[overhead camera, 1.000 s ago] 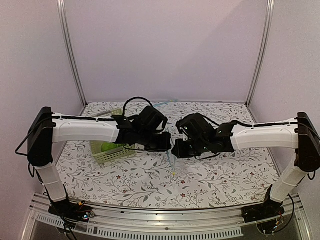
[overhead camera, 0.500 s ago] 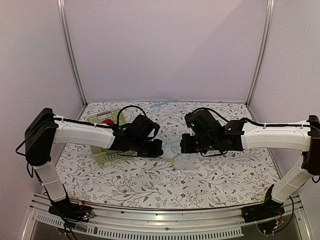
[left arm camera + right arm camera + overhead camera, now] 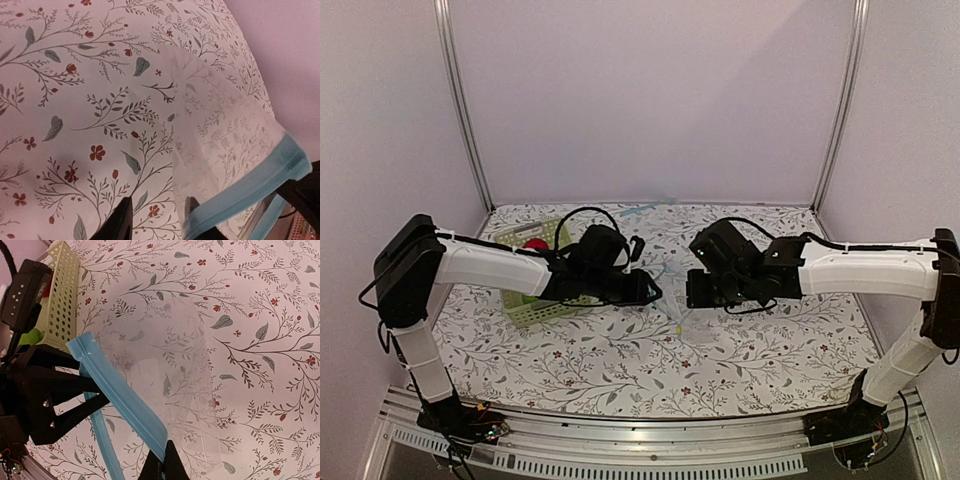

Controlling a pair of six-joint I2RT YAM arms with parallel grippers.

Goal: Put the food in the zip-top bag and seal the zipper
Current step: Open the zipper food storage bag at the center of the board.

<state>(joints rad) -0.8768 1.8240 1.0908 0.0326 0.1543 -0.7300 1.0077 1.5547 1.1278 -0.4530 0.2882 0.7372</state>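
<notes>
Your right gripper [image 3: 165,456] is pinching one lip of the zipper [image 3: 120,395], jaws pressed together on it. So the bag [image 3: 175,375] is hanging from that grip, right of the basket [image 3: 62,295] and just above the table [image 3: 770,340]. Your left gripper [image 3: 159,205] is facing it from the basket side with its jaws standing apart. The zipper is running just beside one finger, but nothing is clamping it there. The red apple [image 3: 533,243] is sitting in the basket.

Expect the bag to be behaving as almost weightless, limp and slick. The film is likely sagging and clinging to itself, and it probably won't be holding its mouth open unaided. The zipper is the only firm part, so you should be taking hold there, one lip per gripper, with the left closing on the lip nearer the basket. The apple looks smooth, round and heavy enough to be dragging the film down once inside, so be gripping it across its middle.
</notes>
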